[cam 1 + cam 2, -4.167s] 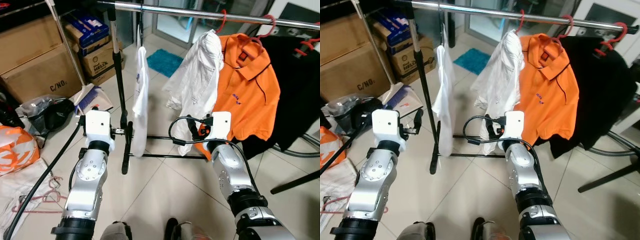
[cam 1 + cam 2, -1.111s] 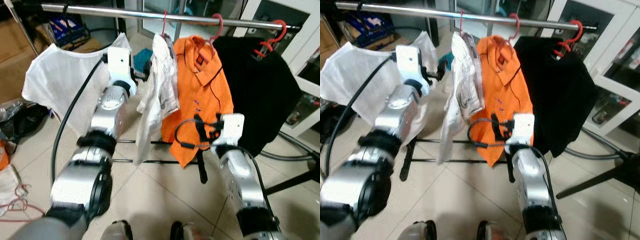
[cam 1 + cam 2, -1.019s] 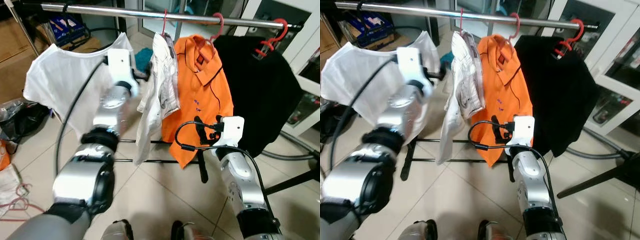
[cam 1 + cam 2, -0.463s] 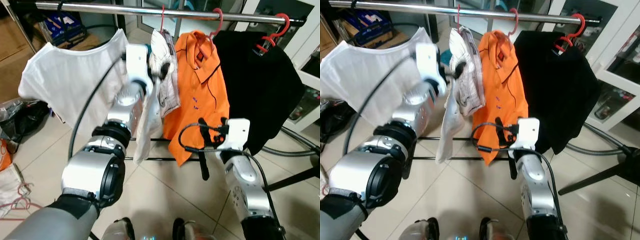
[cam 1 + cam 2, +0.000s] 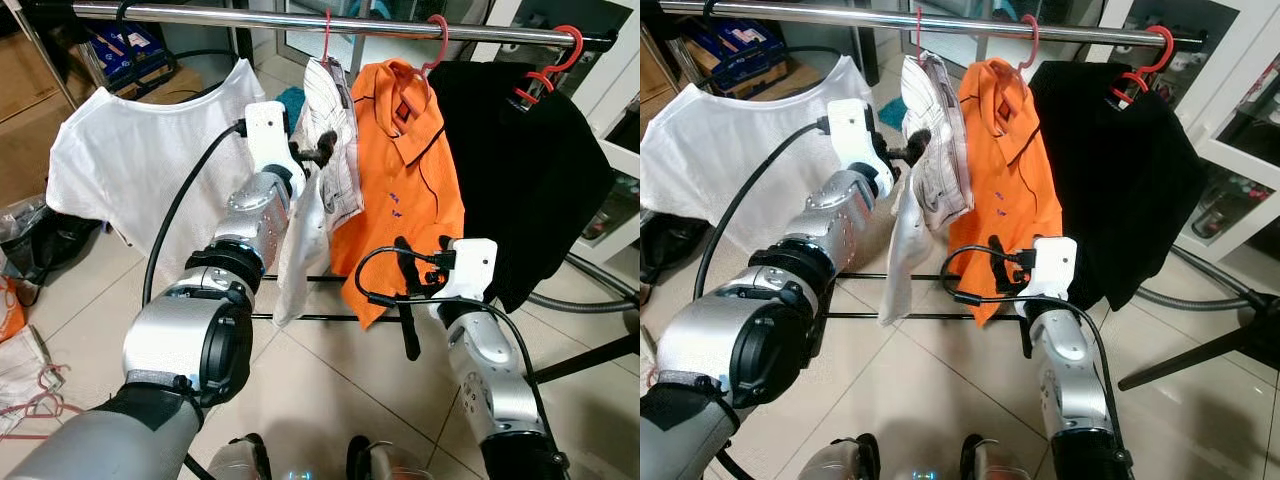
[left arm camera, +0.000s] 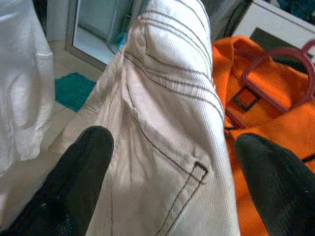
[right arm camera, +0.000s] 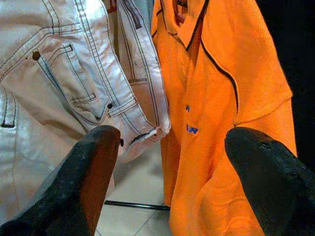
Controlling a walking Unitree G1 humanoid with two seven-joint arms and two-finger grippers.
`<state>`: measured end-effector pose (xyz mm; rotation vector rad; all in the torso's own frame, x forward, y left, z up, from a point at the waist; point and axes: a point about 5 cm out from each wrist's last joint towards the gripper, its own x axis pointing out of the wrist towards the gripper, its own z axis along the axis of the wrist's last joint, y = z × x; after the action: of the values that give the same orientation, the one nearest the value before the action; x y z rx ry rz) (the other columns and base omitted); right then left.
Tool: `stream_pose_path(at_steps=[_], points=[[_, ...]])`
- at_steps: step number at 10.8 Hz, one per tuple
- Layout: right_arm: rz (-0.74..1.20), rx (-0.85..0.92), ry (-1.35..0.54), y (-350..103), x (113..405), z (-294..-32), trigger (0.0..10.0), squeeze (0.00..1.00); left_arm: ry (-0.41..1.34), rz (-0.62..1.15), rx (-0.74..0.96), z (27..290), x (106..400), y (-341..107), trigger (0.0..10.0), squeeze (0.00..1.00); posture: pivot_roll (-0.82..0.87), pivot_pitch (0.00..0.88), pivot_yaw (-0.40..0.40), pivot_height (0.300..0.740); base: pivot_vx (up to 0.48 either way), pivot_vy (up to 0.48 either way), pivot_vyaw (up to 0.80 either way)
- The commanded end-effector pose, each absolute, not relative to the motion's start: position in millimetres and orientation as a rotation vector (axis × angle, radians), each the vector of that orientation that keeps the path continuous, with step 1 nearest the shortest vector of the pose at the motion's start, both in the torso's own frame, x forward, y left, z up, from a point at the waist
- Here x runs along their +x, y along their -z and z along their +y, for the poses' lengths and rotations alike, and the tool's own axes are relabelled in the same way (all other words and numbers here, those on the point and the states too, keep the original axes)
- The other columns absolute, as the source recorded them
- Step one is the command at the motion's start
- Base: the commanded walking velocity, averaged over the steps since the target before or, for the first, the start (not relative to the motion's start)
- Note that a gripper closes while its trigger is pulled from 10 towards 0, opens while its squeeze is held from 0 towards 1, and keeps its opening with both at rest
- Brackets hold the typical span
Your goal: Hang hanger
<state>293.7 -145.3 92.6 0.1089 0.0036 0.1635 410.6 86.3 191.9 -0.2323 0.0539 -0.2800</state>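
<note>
A silver rail carries several garments. A white denim garment hangs from a red hanger hook, between a white T-shirt and an orange polo. A black garment hangs on the right end. My left gripper is raised against the white denim's left side. It is open, and the left wrist view has the denim between its spread fingers. My right gripper is open, low before the orange polo's hem.
Cardboard boxes and a black bag sit on the floor at left, with pink hangers nearer me. The rack's base bar crosses the tiles. A white cabinet, grey hose and black stand leg are at right.
My left arm moved across to the white denim on the rail and has settled there. The view moved closer and to the right. The right gripper stayed low and open.
</note>
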Motion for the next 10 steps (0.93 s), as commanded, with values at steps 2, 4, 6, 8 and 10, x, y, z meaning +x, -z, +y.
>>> stream_pose_path(at_steps=[2,4,6,8,10], points=[[0.014,0.117,-0.157,-92,295,-145,10.0,0.00,0.341,0.082,-0.182,78,412,-198,10.0,0.00,-0.21,0.148,-0.010,0.740,0.000,0.000,0.00],[0.020,0.123,-0.160,-92,296,-144,10.0,0.00,0.402,0.175,-0.162,68,408,-186,10.0,0.00,-0.21,0.148,-0.012,0.740,0.000,0.000,0.00],[0.025,0.128,-0.159,-91,296,-144,10.0,0.00,0.391,0.234,-0.046,68,406,-177,10.0,0.00,-0.21,0.153,-0.009,0.740,0.000,0.000,0.00],[0.030,0.133,-0.159,-90,296,-143,10.0,0.00,0.357,0.322,-0.034,72,403,-163,10.0,0.00,-0.20,0.155,-0.008,0.740,0.000,0.000,0.00],[0.031,0.137,-0.161,-91,297,-142,10.0,0.00,0.308,0.358,-0.037,80,401,-155,0.0,0.00,-0.20,0.157,-0.007,0.740,0.000,0.000,0.00]])
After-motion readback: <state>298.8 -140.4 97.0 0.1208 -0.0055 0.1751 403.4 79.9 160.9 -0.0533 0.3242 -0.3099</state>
